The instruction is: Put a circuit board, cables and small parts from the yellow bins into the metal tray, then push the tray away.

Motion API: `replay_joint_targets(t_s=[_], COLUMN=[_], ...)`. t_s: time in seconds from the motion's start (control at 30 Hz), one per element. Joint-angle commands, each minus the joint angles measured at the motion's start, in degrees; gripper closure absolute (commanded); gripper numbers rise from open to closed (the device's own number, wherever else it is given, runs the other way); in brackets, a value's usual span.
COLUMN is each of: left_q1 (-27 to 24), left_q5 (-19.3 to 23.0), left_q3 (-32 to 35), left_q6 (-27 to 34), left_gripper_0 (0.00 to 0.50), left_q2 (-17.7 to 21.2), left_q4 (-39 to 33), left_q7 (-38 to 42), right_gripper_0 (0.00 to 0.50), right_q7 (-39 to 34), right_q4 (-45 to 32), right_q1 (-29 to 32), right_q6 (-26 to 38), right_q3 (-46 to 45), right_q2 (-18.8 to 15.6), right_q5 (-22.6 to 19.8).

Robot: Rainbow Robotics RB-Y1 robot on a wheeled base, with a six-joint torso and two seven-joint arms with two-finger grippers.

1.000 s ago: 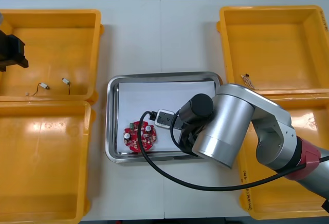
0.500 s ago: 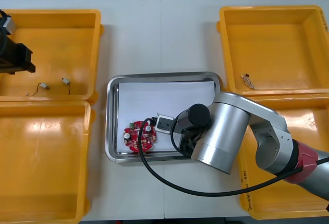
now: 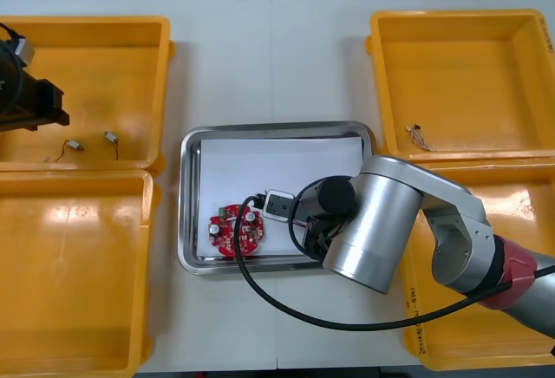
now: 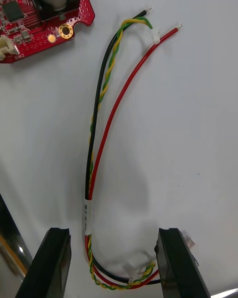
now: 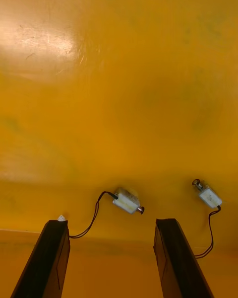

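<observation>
My right gripper (image 4: 114, 231) stands open low over the white inside of the metal tray (image 3: 277, 127). A red, yellow and black cable (image 4: 106, 119) lies loose on the tray between its fingers, stretching away toward the round red circuit board (image 4: 39, 10). From the front, my right arm (image 3: 373, 231) covers that gripper and cable, and the circuit board (image 3: 236, 231) lies in the tray's near left part. My left gripper (image 3: 39, 105) hangs open over the far left yellow bin (image 3: 95, 24). Two small metal parts (image 5: 126, 201) (image 5: 209, 197) with thin leads lie just beyond its fingertips.
Two yellow bins stand at each side of the tray. The far right bin (image 3: 460, 18) holds one small wired piece (image 3: 418, 135) near its front wall. A thick black hose (image 3: 286, 304) loops from my right arm across the table in front of the tray.
My left gripper has come down a little over the far left bin. My right arm has shifted slightly toward the tray's near edge.
</observation>
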Motion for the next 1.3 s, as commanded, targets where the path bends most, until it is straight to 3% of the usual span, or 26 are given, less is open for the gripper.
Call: replay_joint_targets(t_s=[0.03, 0.27, 0.87, 1.1, 1.3], left_q1=[-2.4, -2.4, -2.4, -2.3, -2.3], left_q5=[-1.1, -2.0, -3.8, -3.9, -4.4], left_q3=[-0.8, -0.8, -3.7, -4.4, -4.4], left_q6=[-2.5, -4.2, -4.9, -5.8, -5.8], left_gripper_0=[0.000, 0.000, 0.000, 0.000, 0.009], left_q2=[-1.7, -3.4, -5.4, -5.8, -6.1], left_q4=[1.1, 3.2, 5.8, 7.0, 7.4], left_q7=[-2.7, -3.2, -3.1, -3.2, -3.1], right_gripper_0=[0.000, 0.000, 0.000, 0.000, 0.000], right_q7=[1.3, 1.7, 0.1, -1.9, -8.7], right_q4=[-1.0, -2.3, -5.0, -4.6, -3.2], right_q1=[-2.4, -3.3, -7.7, -9.5, -10.6], right_q6=[-0.5, 1.5, 20.4, 23.0, 23.0], right_q3=[0.7, -2.8, -30.1, -37.2, -40.3], right_q2=[-1.2, -1.2, -1.1, -1.2, -1.4], right_q5=[0.6, -1.7, -18.2, -19.7, -19.9])
